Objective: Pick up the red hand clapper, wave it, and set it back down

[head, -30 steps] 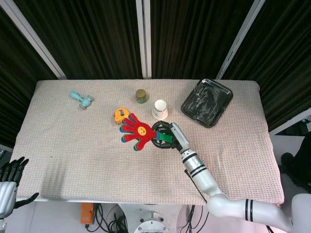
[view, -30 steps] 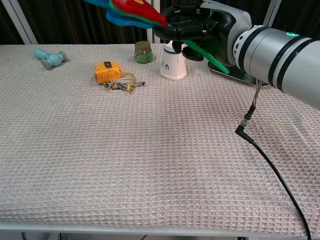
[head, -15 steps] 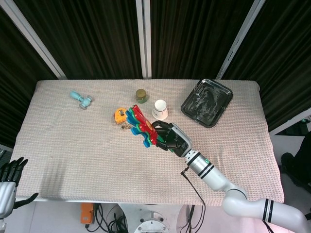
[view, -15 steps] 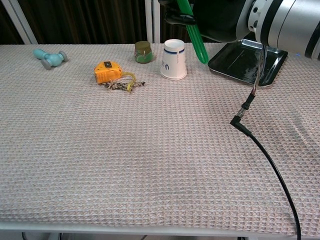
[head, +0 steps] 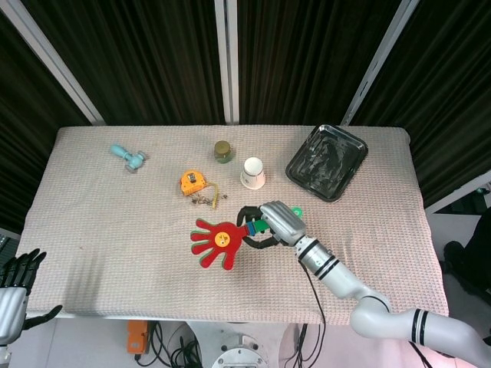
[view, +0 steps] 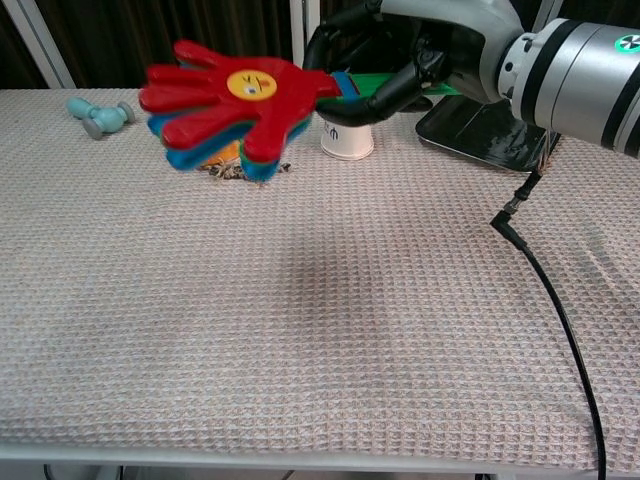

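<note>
Two robot hands show in the head view: the right robot hand (head: 270, 227) sits just below the middle of the frame, its dark fingers (view: 345, 40) wrapped around the green handle (view: 395, 83) of the red hand clapper (head: 215, 243), and the left robot hand (head: 17, 270) lies at the lower left edge, off the tabletop (head: 107, 230), fingers spread and holding nothing. In the chest view the clapper is held clear above the woven cloth, its red palm with a yellow face sticker (view: 250, 84) spread flat toward the upper left of the frame, blue and green layers showing beneath the red one. Behind it, near the top centre, a white paper cup (view: 345, 135) stands upside down, and an orange tape measure (head: 190, 182) with a small chain beside it lies to the cup's left, partly hidden by the clapper in the chest view. A small green-lidded jar (head: 223, 151) stands further back, a teal toy hammer (head: 126, 156) lies in the upper left, and a black tray (head: 326, 162) rests in the upper right. A black cable (view: 560, 320) trails from the right arm across the right side of the cloth.
</note>
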You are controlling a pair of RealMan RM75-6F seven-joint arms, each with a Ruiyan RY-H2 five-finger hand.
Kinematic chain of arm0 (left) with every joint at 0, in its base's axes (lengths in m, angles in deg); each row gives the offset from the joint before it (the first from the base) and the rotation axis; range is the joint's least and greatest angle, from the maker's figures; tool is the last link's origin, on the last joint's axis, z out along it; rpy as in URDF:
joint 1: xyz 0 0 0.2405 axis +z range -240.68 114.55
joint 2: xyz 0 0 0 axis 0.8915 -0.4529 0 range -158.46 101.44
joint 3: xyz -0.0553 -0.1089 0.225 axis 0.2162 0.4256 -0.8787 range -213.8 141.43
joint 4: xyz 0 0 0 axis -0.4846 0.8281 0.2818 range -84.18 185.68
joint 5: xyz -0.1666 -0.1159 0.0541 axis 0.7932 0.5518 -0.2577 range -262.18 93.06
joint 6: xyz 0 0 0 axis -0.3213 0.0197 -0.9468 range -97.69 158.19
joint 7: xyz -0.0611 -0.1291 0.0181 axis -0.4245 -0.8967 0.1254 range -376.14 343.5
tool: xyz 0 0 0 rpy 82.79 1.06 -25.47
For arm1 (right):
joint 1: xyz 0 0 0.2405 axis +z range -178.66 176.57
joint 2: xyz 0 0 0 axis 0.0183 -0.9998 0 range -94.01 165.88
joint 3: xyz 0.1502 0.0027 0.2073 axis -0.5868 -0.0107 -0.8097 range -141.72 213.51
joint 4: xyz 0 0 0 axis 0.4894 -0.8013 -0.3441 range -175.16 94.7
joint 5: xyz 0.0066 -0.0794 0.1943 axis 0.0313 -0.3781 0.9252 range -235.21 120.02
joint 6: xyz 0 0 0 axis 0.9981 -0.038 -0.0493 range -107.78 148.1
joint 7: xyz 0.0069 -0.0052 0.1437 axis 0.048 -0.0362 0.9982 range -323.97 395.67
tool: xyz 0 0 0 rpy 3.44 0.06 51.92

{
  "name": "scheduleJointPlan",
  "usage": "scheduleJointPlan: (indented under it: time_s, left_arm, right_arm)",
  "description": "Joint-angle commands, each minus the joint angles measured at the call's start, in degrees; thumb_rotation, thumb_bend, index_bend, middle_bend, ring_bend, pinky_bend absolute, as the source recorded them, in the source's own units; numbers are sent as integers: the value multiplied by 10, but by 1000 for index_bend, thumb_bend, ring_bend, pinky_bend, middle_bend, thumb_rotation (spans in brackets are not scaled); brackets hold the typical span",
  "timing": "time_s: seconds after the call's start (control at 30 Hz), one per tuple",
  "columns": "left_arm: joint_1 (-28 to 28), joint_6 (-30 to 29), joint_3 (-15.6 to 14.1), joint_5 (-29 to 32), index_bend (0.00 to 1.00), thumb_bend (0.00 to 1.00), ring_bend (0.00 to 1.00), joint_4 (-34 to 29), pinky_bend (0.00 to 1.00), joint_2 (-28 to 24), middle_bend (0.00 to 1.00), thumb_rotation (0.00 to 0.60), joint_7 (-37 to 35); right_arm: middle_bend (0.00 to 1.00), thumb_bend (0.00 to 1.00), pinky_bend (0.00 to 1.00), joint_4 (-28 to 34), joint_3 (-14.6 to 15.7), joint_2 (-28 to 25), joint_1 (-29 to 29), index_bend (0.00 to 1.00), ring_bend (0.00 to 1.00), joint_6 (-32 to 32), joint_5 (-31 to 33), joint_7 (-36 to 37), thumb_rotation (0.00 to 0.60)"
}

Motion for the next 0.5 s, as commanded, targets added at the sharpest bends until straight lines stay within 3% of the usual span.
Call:
scheduleJointPlan:
  time_s: [0.03, 0.13, 0.27, 0.37, 0.5]
  left_arm:
    - [0, 0, 0, 0, 27, 87, 0, 0, 15, 0, 25, 600, 0]
    - [-1, 2, 1, 2, 27, 86, 0, -1, 15, -1, 25, 600, 1]
    - [-2, 2, 1, 2, 28, 86, 0, -3, 15, -1, 25, 600, 2]
    - [-1, 0, 2, 2, 27, 87, 0, -2, 15, 0, 25, 600, 2]
    - [-2, 3, 2, 4, 27, 87, 0, 0, 15, 2, 25, 600, -7]
  right_arm:
    - [740, 401, 932, 38, 37, -10, 41, 917, 718, -54, 212, -335, 600]
    - [742, 408, 932, 59, 24, -24, 44, 927, 719, -47, 233, -278, 600]
    - [742, 409, 933, 77, 6, -30, 33, 930, 719, -46, 211, -175, 600]
    - [740, 407, 933, 103, -30, -32, 8, 929, 719, -15, 191, -5, 600]
    - [739, 408, 932, 128, -133, -39, -55, 926, 719, 112, 175, 354, 600]
